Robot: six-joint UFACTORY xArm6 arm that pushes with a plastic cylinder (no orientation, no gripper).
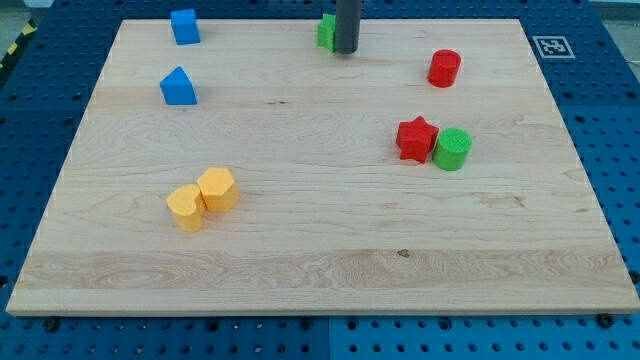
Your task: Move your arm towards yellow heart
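Risk lies in the yellow hexagonal plastic block (218,188) touching the yellow plastic heart (185,207), well down-left of the rod's tip (345,50), which has no pincer to open: overshoot would shove both.

Eight small coloured blocks sit on the pale wooden board (320,250).

Two are blue: a blue cube-like block (184,26) and a blue house-shaped block (178,87).

Two are red: a red cylinder (444,68) and a red star (416,138).

Two are green: a green cylinder (452,149) touching the red star, and a green block (326,31), shape unclear, partly hidden.

Two are yellow: a yellow heart (185,207) and, touching it, a yellow hexagonal block (217,189).

That makes eight.
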